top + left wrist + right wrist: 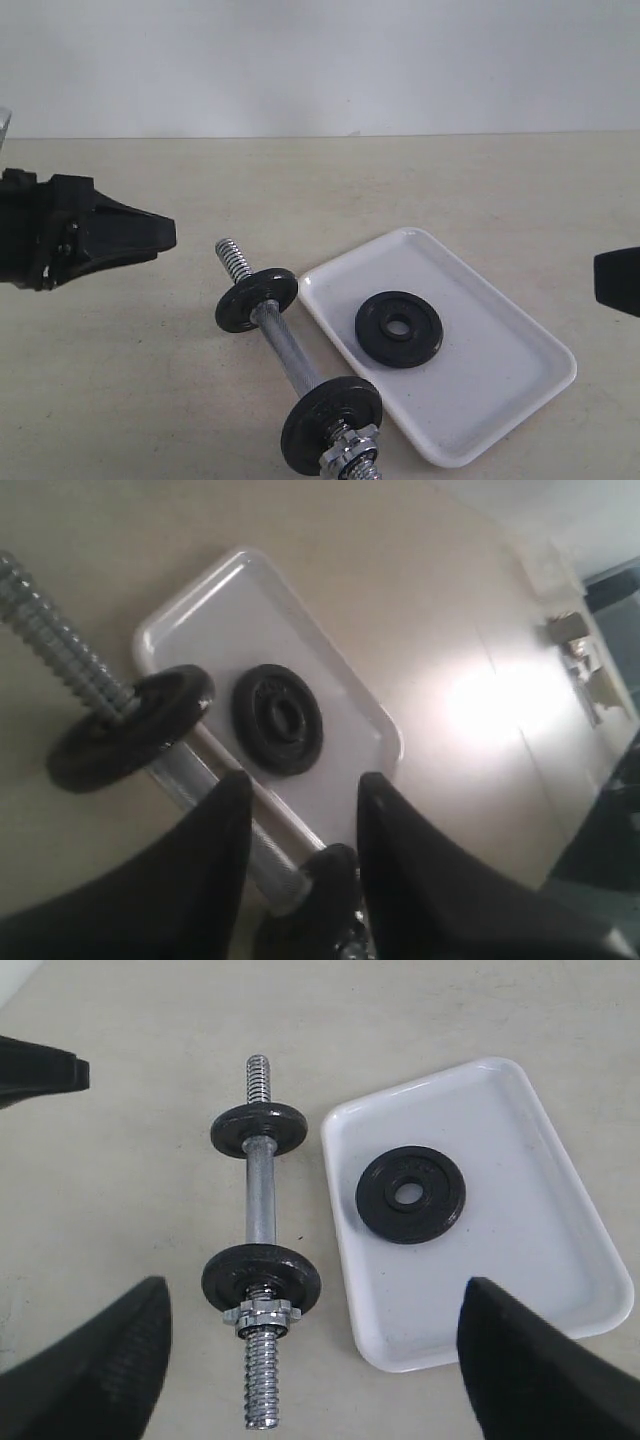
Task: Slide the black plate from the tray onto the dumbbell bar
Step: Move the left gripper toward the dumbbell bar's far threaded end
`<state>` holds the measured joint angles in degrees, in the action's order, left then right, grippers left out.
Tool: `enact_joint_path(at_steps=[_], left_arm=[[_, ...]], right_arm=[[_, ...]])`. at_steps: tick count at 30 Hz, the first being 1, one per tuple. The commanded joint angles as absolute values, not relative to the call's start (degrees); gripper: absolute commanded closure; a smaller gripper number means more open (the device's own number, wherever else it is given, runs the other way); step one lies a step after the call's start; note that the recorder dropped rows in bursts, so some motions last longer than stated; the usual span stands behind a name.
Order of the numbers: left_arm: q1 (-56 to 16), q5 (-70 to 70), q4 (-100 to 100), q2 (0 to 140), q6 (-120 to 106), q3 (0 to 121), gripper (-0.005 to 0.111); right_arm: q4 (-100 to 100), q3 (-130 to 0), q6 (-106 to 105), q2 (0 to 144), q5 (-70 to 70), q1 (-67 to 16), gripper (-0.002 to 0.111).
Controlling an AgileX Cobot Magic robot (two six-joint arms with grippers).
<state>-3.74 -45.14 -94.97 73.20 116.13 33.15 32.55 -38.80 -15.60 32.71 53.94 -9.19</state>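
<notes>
The black plate (pixel 375 330) (pixel 255 715) (pixel 380 1198) lies flat in the white tray (pixel 480 370) (pixel 220 610) (pixel 500 1130), nothing touching it. The dumbbell bar (pixel 290 355) (pixel 180 775) (pixel 262 1195) rests on the table just left of the tray. It carries a black disc (pixel 255 298) near its far threaded end and another (pixel 330 420) held by a chrome collar nut (pixel 350 450) (pixel 262 1312) at the near end. My left gripper (pixel 165 235) (pixel 305 785) hovers open to the left of the bar. My right gripper (pixel 615 280) (pixel 315 1295) is wide open and empty at the right edge.
The beige table (pixel 420 180) runs back to a pale wall (pixel 320 60). The far threaded end (pixel 232 255) of the bar is bare. The tray's near corner (pixel 445 460) lies close to the table's front.
</notes>
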Motion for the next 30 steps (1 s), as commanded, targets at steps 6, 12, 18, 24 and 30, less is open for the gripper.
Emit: enact_joint_path(at_steps=[6, 12, 18, 24, 30], left_arm=[[-4.1, -39.2, -99.9, 73.1, 113.0, 42.7, 0.073], [-4.1, -29.4, -99.9, 73.1, 105.4, 46.2, 0.073], [-4.1, -10.5, -99.9, 73.1, 89.7, 46.4, 0.073], [-4.1, 1.6, -99.9, 73.0, 51.6, 48.0, 0.073], [-4.1, 1.4, -95.5, 72.9, 28.6, 51.4, 0.074]], right_arm=[[32.8, -38.8, -16.2, 32.7, 53.9, -9.2, 0.038], [32.8, -38.8, -17.0, 32.7, 53.3, -9.2, 0.038], [32.8, -38.8, -17.5, 32.7, 54.3, -9.2, 0.038], [32.8, -38.8, -18.4, 32.7, 54.3, -9.2, 0.038], [32.8, -38.7, -18.5, 32.7, 52.6, -9.2, 0.038]])
